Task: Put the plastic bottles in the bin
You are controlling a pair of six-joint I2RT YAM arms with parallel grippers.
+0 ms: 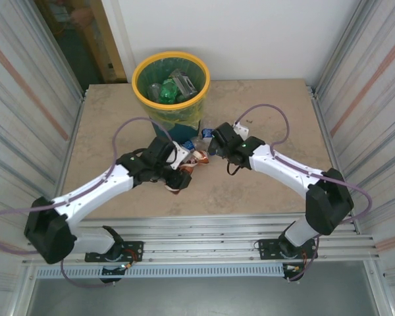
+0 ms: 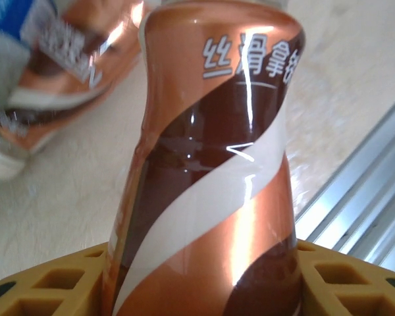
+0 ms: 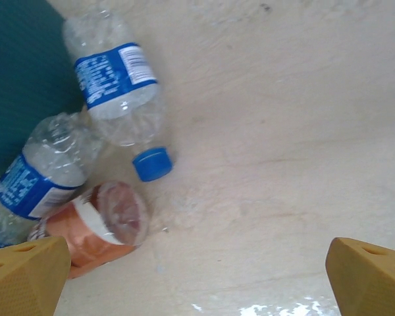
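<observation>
On the left, the left gripper [image 2: 197, 280] is squeezed tight on a brown bottle [image 2: 210, 164]. Its yellow fingers [image 2: 46, 280] press on both sides of the bottle. The bottle has a shiny orange and brown label with a white stripe and white writing near the top. Just past it, the other brown bottle [image 2: 59, 72] lies on its side on the table [image 1: 270, 112]. It has a white cap.

In the middle, at the far side of the table, stands the bin [image 1: 171, 56]. It has a fat yellow rim and a dark teal body. Some green and clear bottles [image 1: 166, 91] lie inside it already.

On the right, the right gripper [image 3: 197, 283] hangs over the table with its yellow fingers [image 3: 26, 273] spread wide apart. It holds nothing. Below it, two clear bottles [image 3: 118, 85] with blue labels lie crushed on the table, right by the teal side of the bin. One has a blue cap [image 3: 151, 163]. The other brown bottle lies next to them, touching one of them
</observation>
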